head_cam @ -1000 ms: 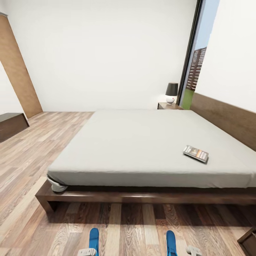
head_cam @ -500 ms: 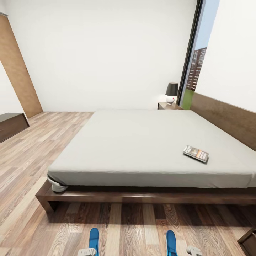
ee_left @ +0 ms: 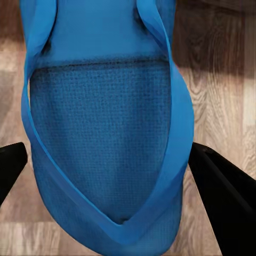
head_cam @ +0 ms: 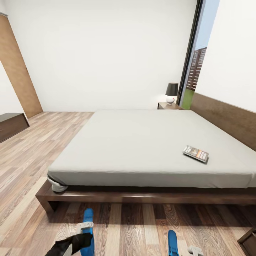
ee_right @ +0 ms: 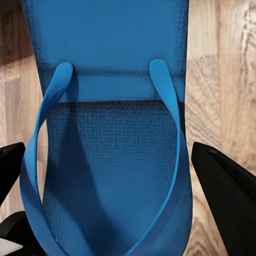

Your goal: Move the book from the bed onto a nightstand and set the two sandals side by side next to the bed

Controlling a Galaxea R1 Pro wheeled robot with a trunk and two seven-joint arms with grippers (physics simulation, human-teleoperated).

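Sandal step in hand: each arm has one blue sandal, the left sandal between the spread black fingers of the left gripper, the right sandal likewise in the right gripper; jaws apart, not visibly pressing. Both are held above the floor by the bed's long edge, well apart, so next calls for closing that gap. Count: two sandals, one book near the mattress's headboard-side front corner, one far nightstand.

Dark paperback book flat on off-white mattress of low dark-framed bed near headboard side, dark nightstand with lamp beyond far corner, two bright blue sandals apart over plank floor before bed.
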